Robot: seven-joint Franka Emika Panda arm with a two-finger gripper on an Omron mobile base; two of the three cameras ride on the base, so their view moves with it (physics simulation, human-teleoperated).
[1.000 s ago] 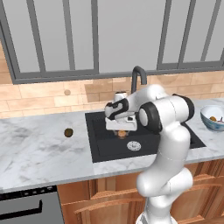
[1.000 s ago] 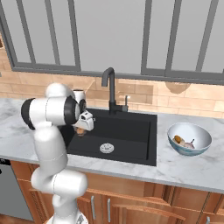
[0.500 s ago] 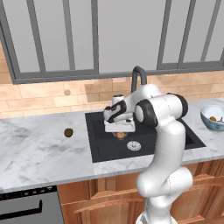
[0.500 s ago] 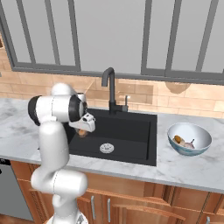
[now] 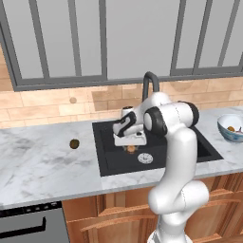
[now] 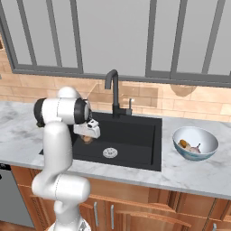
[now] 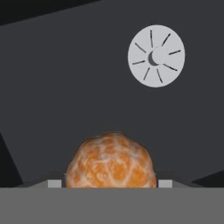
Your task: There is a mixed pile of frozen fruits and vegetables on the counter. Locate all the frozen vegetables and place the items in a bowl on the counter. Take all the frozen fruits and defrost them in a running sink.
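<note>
One dark olive-brown ball [image 5: 74,143] is left sitting on the counter [image 5: 42,166], well off to the left of the sink [image 5: 114,161] and nearer the back wall than the front edge. Inside the basin, toward its left side, the gripper [image 5: 130,147] is seen closed around the orange ball [image 7: 111,162], which is pinched between the two fingertips still well above the black floor, with the round silver drain [image 7: 156,55] close by. Over at the right end of the counter, the bowl [image 6: 195,143] is parked with the mushroom [image 6: 183,144] and pale bulb [image 6: 194,148] already dropped in it.
</note>
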